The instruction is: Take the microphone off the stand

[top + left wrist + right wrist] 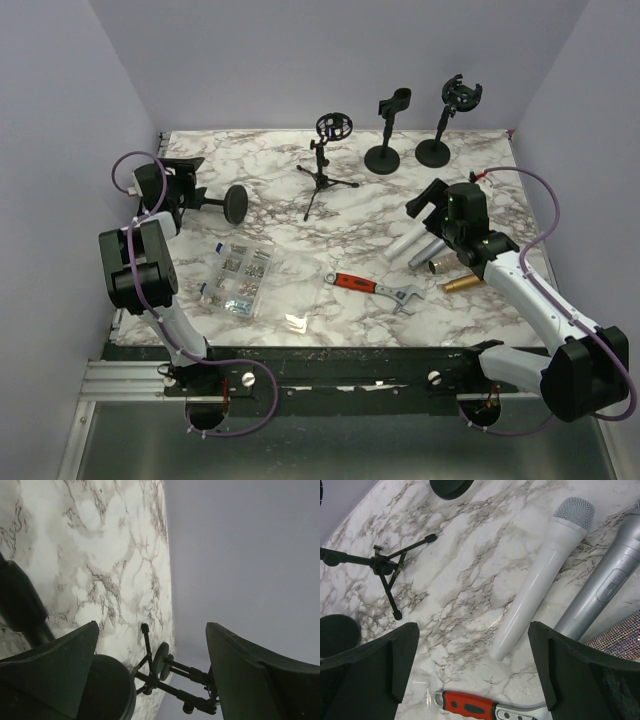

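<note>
Left gripper spread beside the tipped stand; right gripper spread above the white microphone; removal seems unfinished; next, grasp the stand.

The left arm is folded, its elbow raised just behind the left end effector, whose 2 fingers stand spread wide with nothing gripped. The right arm trails long behind the right end effector, which tilts downward over the worktop, jaws spread wide and empty.
</note>
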`<state>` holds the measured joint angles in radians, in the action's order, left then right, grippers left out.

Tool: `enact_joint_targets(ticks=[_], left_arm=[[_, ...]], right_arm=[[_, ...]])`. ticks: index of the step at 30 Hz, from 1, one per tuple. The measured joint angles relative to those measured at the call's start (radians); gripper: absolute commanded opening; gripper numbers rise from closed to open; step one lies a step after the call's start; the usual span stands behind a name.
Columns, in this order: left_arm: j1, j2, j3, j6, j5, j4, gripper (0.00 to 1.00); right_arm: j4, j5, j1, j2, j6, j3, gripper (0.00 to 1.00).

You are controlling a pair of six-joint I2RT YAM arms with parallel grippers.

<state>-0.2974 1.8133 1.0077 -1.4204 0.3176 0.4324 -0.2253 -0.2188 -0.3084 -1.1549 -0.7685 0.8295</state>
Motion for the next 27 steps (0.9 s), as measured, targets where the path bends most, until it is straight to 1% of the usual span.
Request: enact_joint_targets(ticks=[6,7,11,18,20,24,27], left_arm=[[0.056,0.011,0.083,-0.071,-0.03,-0.213,0.95],[0.067,0.01,0.092,-0.083,-0.042,-0.253,0.97],[0.076,0.01,0.093,-0.088,-0.09,-0.348,0.98],[0.051,-0.006,0.092,0.0,-0.135,-0.414,0.99],[0.043,-0.019,0.091,0.021,-0.146,-0.426,0.98],[0.021,-0.067,0.092,0.111,-0.179,-0.456,0.99],[0.003,-0.083,0.1,0.14,-0.183,-0.487,0.99]], right_arm=[[0.0,0.001,0.0,0.004,0.005,-0.004,1.0],[0.0,0.001,0.0,0.005,0.007,-0.005,1.0],[0.0,0.0,0.0,0.015,0.011,-0.008,1.0],[0.005,0.001,0.0,0.02,0.011,-0.023,1.0],[0.007,0.001,0.0,0.019,0.011,-0.027,1.0],[0.009,0.001,0.0,0.019,0.011,-0.033,1.0],[0.014,0.002,0.0,0.019,0.011,-0.038,1.0]])
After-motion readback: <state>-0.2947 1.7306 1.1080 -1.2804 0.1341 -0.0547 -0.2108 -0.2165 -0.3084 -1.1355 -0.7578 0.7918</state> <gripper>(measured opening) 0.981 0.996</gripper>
